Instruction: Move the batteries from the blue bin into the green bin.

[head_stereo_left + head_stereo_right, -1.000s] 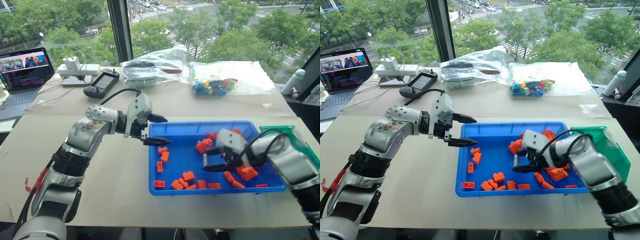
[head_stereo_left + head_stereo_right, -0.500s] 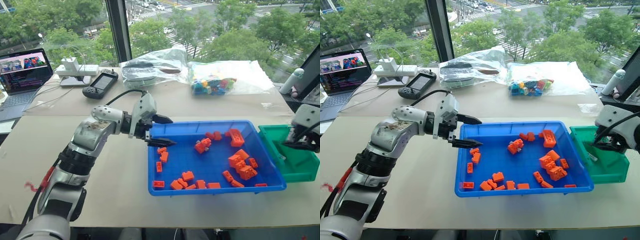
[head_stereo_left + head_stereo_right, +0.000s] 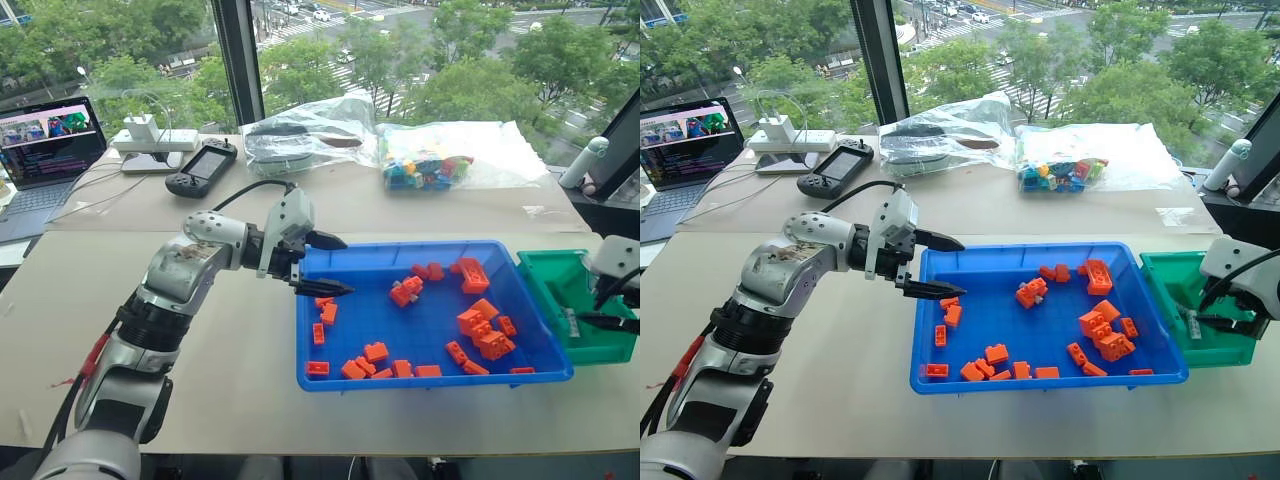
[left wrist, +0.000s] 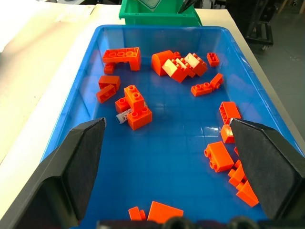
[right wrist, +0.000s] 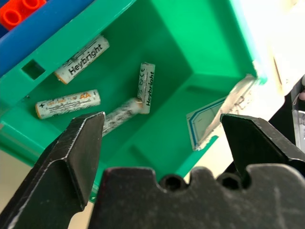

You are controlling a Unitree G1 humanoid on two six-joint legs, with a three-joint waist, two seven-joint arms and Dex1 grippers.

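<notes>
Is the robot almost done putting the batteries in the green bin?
Nearly. Four batteries lie in the green bin. The right gripper hangs open over it, holding nothing. One battery remains in the blue bin beside orange bricks, in front of the open left gripper.

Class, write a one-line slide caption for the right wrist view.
Open right gripper above the green bin, four batteries inside.

The blue bin (image 4: 157, 143) is glossy smooth plastic; the green bin (image 5: 190, 52) looks more matt. The batteries (image 5: 147, 87) seem paper-labelled, perhaps metal. The orange bricks (image 4: 135, 110) are shiny plastic.
</notes>
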